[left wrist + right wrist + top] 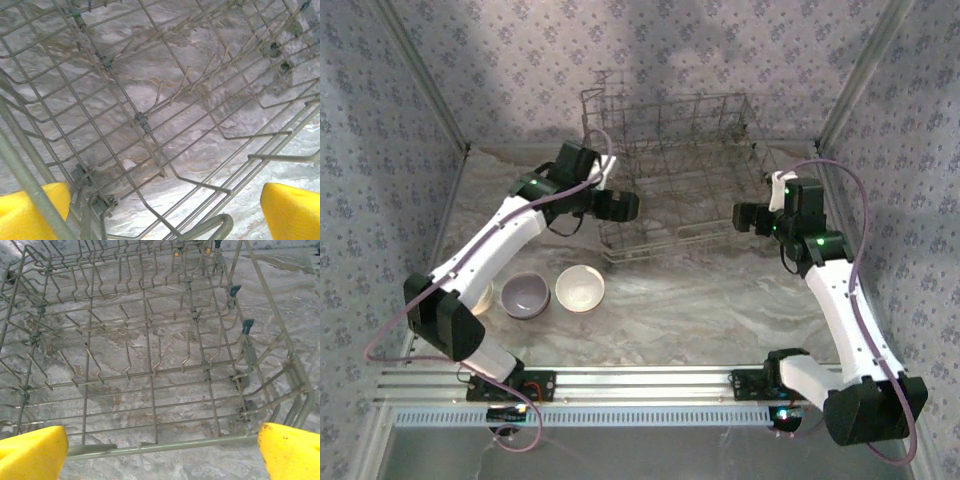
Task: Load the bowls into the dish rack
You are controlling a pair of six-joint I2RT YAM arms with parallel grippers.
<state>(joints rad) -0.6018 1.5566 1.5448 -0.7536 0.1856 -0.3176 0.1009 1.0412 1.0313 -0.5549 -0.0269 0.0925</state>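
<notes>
The grey wire dish rack (675, 170) stands at the back middle of the table. Two bowls sit at the front left: a lavender-grey one (526, 294) and a cream one (580, 288). The rim of another pale bowl (485, 296) peeks out behind my left arm. My left gripper (630, 206) is at the rack's front left corner, open, its yellow fingertips (30, 212) wide apart over the rack's wires (145, 125). My right gripper (740, 216) is at the rack's right side, open and holding nothing, with the rack's rim bar (165, 447) running between its yellow fingertips (292, 452).
Patterned walls close in the marbled table (690, 300) on the left, back and right. A metal rail (640, 385) with both arm bases runs along the near edge. Upright tines (125, 365) line the rack's floor.
</notes>
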